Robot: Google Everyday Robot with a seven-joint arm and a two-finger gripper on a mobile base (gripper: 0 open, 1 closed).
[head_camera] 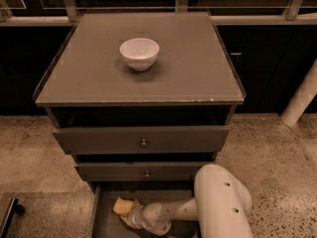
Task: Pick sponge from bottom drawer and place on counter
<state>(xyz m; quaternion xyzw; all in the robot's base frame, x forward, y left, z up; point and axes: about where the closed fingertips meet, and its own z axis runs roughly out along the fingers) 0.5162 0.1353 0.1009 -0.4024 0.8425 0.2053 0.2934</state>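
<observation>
**Gripper (131, 216) low in the bottom drawer (100, 218), at the sponge (124, 205).**

The arm (218, 202) comes in from the right and bends low, likely because the drawer floor sits under two upper drawers (143, 139) stepped out above it. The sponge lies on that floor right at the gripper's tip, touching it. Whether the gripper grips the sponge cannot be told. By count there are one sponge, one gripper, three drawers, two round knobs (143, 143) and one white bowl (139, 52). The counter (193, 73) lies well above the gripper. The bowl stands toward its back, so the bare near part seems the easier landing spot for the sponge.
</observation>
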